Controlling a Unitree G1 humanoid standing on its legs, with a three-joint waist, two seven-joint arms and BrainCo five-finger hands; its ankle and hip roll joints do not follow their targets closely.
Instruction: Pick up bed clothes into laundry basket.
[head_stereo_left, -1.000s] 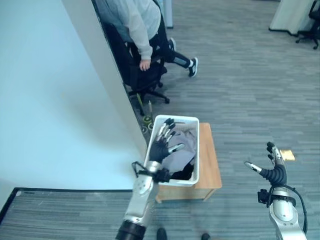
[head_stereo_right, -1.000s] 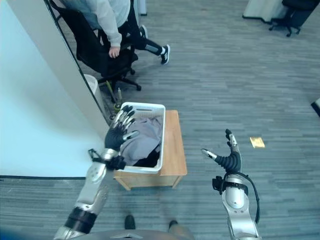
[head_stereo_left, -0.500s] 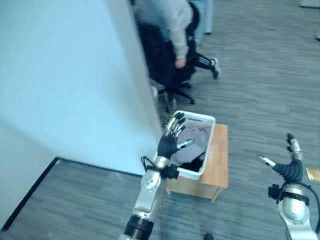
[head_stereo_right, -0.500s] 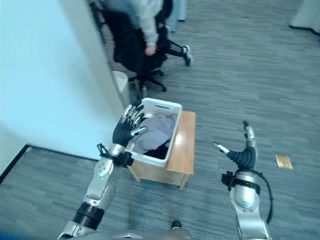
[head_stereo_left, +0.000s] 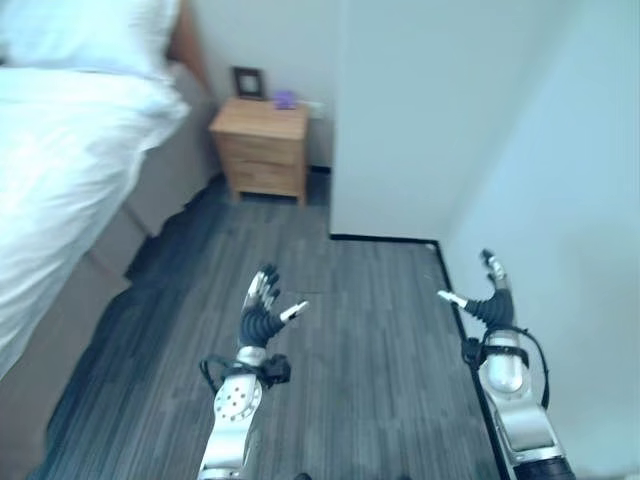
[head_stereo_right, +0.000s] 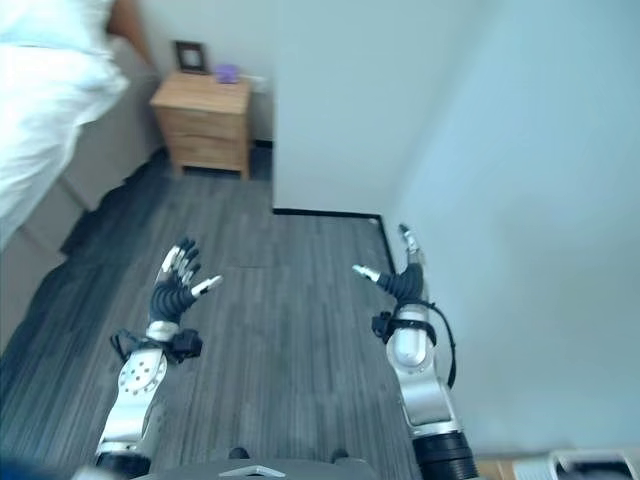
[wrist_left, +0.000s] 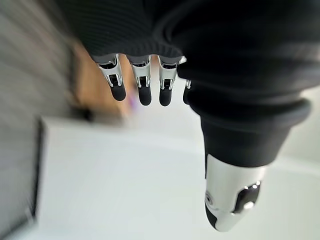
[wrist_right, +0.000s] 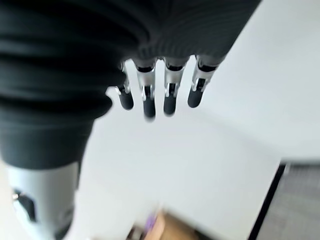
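White bedding (head_stereo_left: 60, 150) lies heaped on the bed at the far left. A corner of the white laundry basket (head_stereo_right: 597, 463) peeks in at the lower right of the right eye view, behind my right arm. My left hand (head_stereo_left: 260, 318) is raised over the dark plank floor, open with fingers spread, holding nothing; its straight fingers (wrist_left: 145, 90) show in the left wrist view. My right hand (head_stereo_left: 492, 303) is up beside the pale wall, also open and empty, with straight fingers (wrist_right: 170, 97) in the right wrist view.
A wooden nightstand (head_stereo_left: 262, 150) stands against the far wall beside the bed, with a small picture frame (head_stereo_left: 247, 81) and a purple object (head_stereo_left: 285, 99) on top. A white wall corner (head_stereo_left: 400, 130) juts out ahead on the right. Dark floor (head_stereo_left: 340, 340) stretches between me and the bed.
The camera has swung left, from the basket and the seated person to the bed and nightstand. My left hand no longer reaches over the basket. Both hands stay open.
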